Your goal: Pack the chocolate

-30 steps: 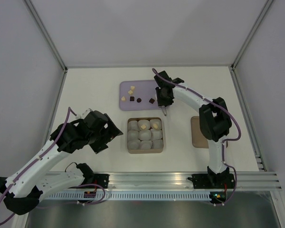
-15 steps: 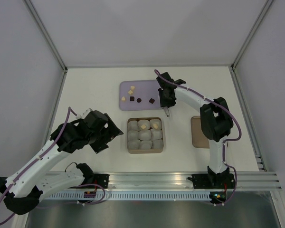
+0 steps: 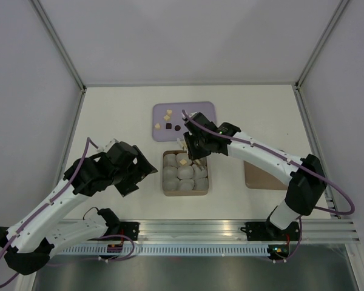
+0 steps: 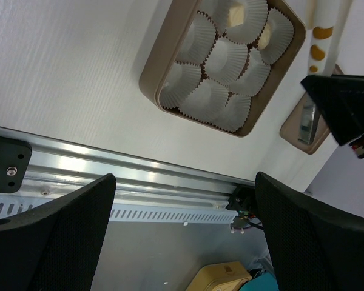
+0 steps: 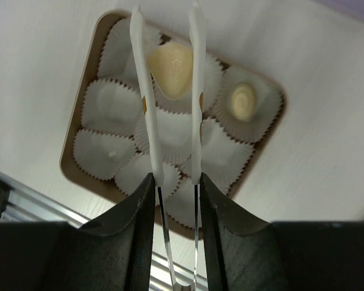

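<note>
Tongs (image 5: 196, 91), slim and white, clamped in the right gripper (image 5: 176, 182), pinch one cream-yellow chocolate (image 5: 171, 70) over nine white paper cups (image 5: 109, 103); two more chocolates sit in two. Left gripper (image 4: 185, 182) gapes empty.

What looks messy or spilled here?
Nothing stands out. The paper cups sit neatly in the box, the loose chocolates lie on the purple tray, and the tongs in the right gripper hold one cream chocolate over the box. None lies on the table.
</note>
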Controlling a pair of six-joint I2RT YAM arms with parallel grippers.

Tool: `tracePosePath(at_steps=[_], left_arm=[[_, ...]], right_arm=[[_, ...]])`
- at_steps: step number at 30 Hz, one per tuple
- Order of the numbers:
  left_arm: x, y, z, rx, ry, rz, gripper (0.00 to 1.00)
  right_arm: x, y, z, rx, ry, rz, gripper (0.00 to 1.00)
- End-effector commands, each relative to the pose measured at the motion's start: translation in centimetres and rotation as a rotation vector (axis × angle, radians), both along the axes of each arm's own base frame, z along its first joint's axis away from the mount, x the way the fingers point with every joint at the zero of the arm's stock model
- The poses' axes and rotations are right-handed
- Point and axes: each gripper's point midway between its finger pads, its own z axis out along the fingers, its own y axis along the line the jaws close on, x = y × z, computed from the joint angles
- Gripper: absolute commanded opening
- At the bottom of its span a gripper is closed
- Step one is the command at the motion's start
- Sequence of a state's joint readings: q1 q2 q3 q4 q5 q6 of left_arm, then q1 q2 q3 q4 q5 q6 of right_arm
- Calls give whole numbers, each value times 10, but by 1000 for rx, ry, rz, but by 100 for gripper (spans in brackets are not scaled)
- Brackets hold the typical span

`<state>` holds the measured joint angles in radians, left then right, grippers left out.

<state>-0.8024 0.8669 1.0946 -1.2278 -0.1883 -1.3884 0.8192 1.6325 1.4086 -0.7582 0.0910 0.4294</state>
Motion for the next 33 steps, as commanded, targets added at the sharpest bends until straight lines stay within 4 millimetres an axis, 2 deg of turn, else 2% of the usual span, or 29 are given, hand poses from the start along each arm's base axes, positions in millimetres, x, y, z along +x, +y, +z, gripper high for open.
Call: tracePosePath(at_steps=[1,3,7,9,12,16,20,33], left_arm=[[0,-3,3,-32,-3,6,100],[0,-2,3,-31,-6,6,100],[-1,-2,3,-33,-6,5,99],[-1,-2,2,-34,-4,8,100],[-2,-2,1,-33,-1,8,100],[-1,0,2,-35,-8,12,99],[-2,1,2,-38,-14,18,99],[-3,1,0,-41,-11,18,100]], right_arm=[[-26,17,-6,32,40,19,28],[-35,28,-12,37,61,39,29],[-34,49,-20,55,69,69,29],[-33,60,-17,72,62,91,29],[-34,68,-25,54,68,109,30],[-40,70,-40,33,90,110,29],[-42,72,-47,24,92,118,30],[-22,75,-57,45,-6,47,33]])
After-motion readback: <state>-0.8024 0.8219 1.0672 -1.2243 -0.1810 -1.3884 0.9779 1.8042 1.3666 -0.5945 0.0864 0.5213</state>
